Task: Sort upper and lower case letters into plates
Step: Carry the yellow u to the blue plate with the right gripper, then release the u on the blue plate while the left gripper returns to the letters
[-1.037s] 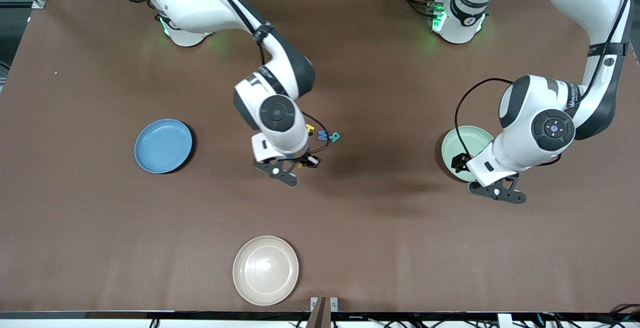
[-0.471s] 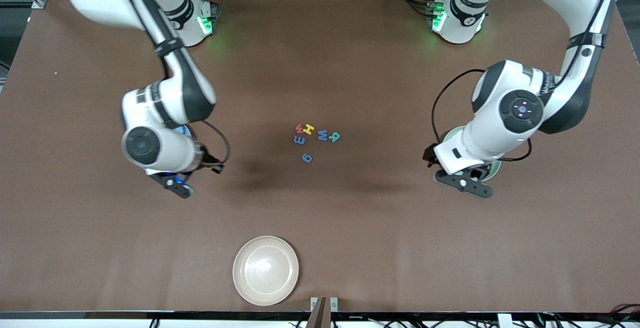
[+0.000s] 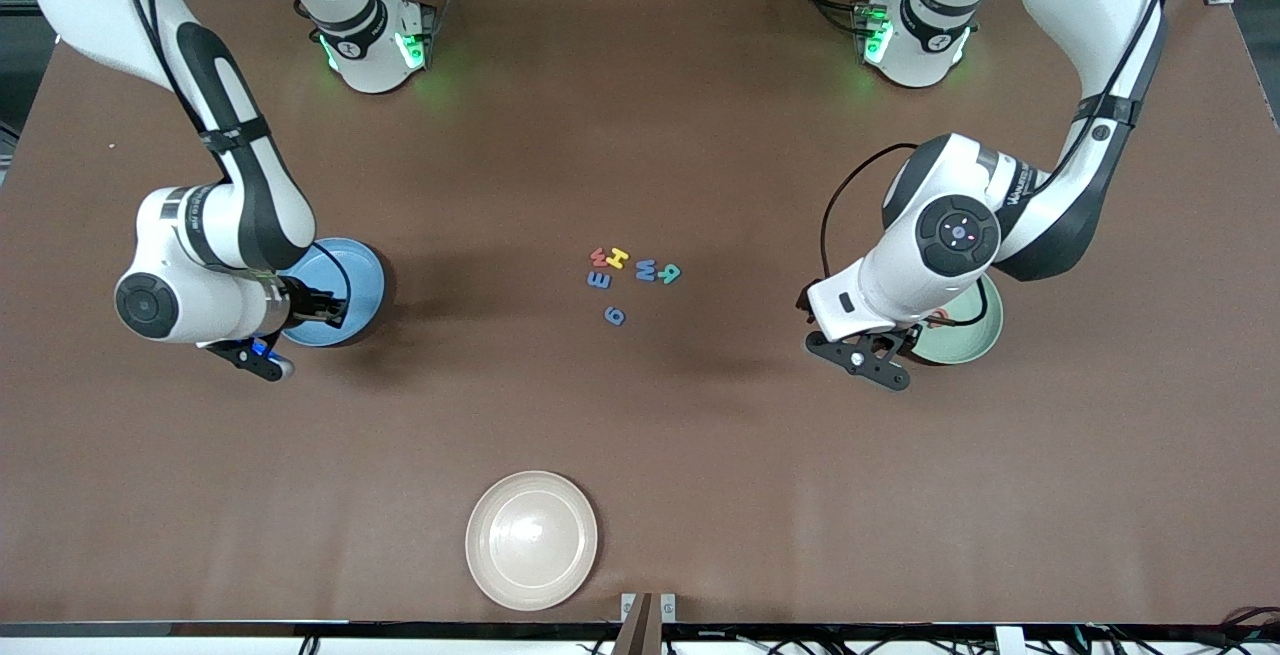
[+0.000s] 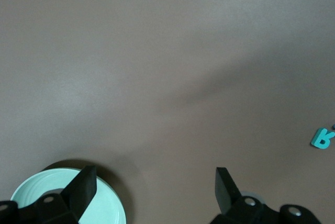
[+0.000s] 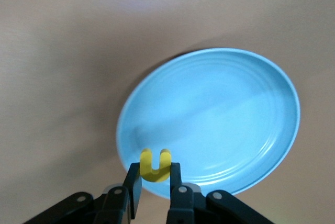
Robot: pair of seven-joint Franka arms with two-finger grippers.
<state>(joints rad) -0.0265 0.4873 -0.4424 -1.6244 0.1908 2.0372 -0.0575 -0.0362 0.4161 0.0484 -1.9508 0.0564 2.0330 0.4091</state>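
Right wrist view is showing the right end effector [image 5: 155, 181] pinching a yellow letter [image 5: 155, 166] over the blue plate [image 3: 350, 280]. Left end effector [image 4: 152, 190] is hanging spread at the mint plate's [image 3: 962, 340] nine o'clock edge. Remaining letters [image 3: 630, 278] are lying mid-surface [image 3: 640, 415] between both plates.

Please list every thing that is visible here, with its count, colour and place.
Letters on table: six, clustered mid-table: red, yellow, blue E, blue W, teal, blue.
Yellow letter: one, held over the blue plate's rim.
Blue plate: one, toward the right arm's end.
Mint green plate: one, toward the left arm's end.
Cream-white plate: one, nearest the front camera.
Right gripper: shut on the yellow letter.
Left gripper: open, beside the mint green plate.
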